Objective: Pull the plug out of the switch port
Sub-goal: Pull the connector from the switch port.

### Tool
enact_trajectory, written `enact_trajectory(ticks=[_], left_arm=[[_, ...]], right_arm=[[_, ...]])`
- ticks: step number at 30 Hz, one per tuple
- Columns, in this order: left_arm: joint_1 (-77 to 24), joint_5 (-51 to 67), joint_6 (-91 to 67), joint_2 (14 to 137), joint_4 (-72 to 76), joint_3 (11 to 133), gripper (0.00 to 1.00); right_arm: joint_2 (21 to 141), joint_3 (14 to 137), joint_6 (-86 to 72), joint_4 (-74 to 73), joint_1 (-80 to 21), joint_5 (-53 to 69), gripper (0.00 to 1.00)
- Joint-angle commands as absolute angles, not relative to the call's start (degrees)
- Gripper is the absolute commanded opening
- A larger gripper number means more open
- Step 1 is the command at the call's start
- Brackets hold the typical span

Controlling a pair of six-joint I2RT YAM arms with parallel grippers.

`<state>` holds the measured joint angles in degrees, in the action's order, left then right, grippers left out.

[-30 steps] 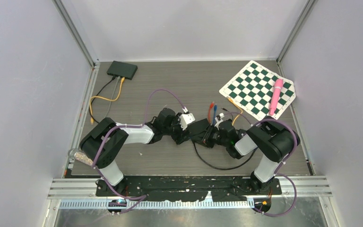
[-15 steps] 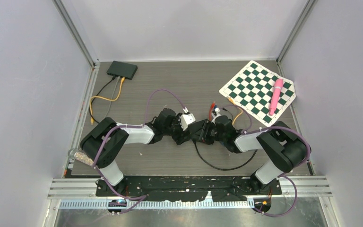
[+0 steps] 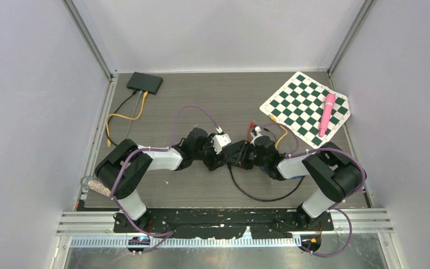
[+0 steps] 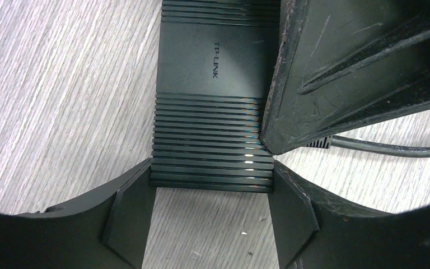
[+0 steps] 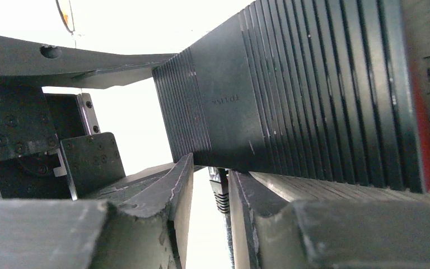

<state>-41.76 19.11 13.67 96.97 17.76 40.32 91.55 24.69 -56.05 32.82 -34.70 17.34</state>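
Observation:
A black TP-LINK switch (image 4: 213, 84) lies on the table between my two grippers; it also shows in the top view (image 3: 234, 151). My left gripper (image 4: 211, 175) is shut on the near end of the switch, one finger on each side. A black plug (image 5: 219, 190) sits in a port on the switch's side, and its black cable (image 4: 392, 147) runs off over the table. My right gripper (image 5: 210, 168) is open and narrow, its jaws straddling the plug. The plug lies against one finger (image 5: 246, 196), with a gap to the other. In the top view the right gripper (image 3: 248, 157) is at the switch.
A second black switch (image 3: 144, 83) with orange and grey cables sits at the back left. A chessboard mat (image 3: 299, 101) with a pink stick (image 3: 327, 114) lies at the back right. Red and blue cables (image 3: 251, 126) lie behind the switch. The black cable loops to the front (image 3: 263, 197).
My right gripper has opened a little at the switch and now straddles the plug. My left gripper has kept its hold on the switch.

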Motion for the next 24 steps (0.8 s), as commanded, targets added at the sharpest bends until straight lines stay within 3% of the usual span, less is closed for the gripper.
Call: enact_trajectory(ticks=[1,5,16,24], left_arm=[[-42.49,20.83,13.63,98.79,14.85,39.53,0.46],[-42.46,20.84,13.70,98.69,14.66,39.53,0.46],[-42.45,21.30,13.27,98.53,14.96,39.18,0.46],[-42.45,22.48,12.81,98.34,16.50,38.68,0.46]], right_arm=[[94.08,20.97,-53.85,37.93,-34.63,15.23,0.32],[95.57,19.79,-52.68,42.26,-34.63,19.73,0.39],[97.11,20.92,-53.96,43.23,-34.59,18.92,0.32],[93.66,19.19,-51.59,41.40,-34.62,21.33,0.39]])
